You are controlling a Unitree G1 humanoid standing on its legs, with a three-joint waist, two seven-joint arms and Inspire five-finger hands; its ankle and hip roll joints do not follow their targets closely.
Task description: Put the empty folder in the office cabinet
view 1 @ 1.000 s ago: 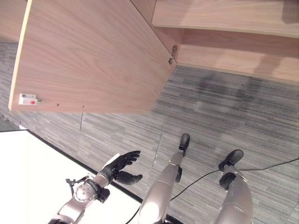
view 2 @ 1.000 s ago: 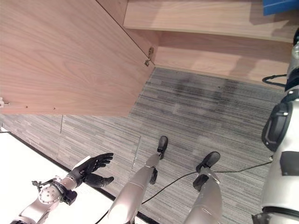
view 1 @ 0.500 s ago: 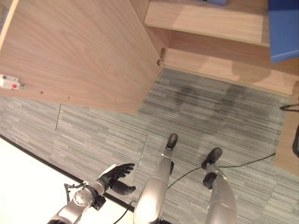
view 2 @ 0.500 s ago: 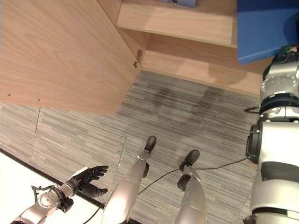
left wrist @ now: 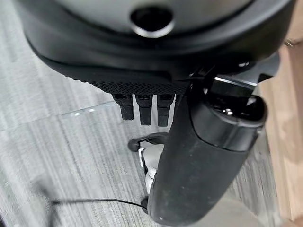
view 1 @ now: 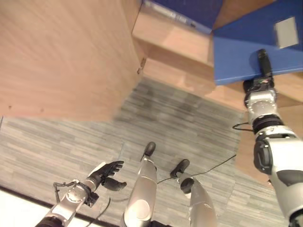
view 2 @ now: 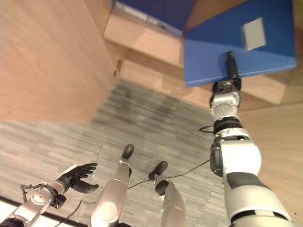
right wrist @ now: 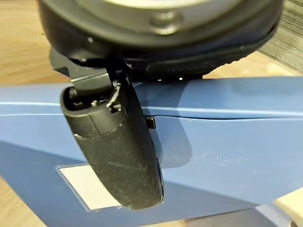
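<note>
The flat blue folder with a pale blank label [view 1: 255, 45] now sits further into the open wooden office cabinet [view 1: 175, 45] than half a second ago, and the right arm reaches further in with it; the overall view has also shifted, so part of that is camera motion. The right hand [view 1: 262, 66] pinches the folder's near edge, thumb on top of the cover close to the label and fingers underneath. The folder lies over the light wood shelf board [view 2: 147, 40], with a second dark blue binder [view 2: 156, 12] standing deeper inside. The cabinet's wooden door [view 1: 61, 56] hangs open on the left. The left hand [view 1: 105, 172] hangs low over the grey striped carpet [view 1: 189, 118], fingers loosely spread, holding nothing.
</note>
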